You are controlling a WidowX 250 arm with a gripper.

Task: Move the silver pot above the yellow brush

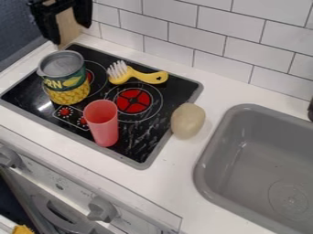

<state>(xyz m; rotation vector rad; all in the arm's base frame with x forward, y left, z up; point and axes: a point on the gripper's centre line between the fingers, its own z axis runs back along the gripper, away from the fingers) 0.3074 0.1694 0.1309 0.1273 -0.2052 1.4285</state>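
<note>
At the upper left we observe the gripper [69,34], fingers spread, and, lower in the frame, the can [66,77] upright on the stove [178,90], left of the brush [145,77].

Black, blocky jaws [68,32].

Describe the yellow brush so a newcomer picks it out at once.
Find the black cooktop left of the gray sink. Along its rear side, nearest the tiled wall and right of the corn can, lies the brush, white bristles toward the can. The can has yellow too, but it stands upright, as does the pink cup; the brush lies down, its handle pointing sinkward.
</note>
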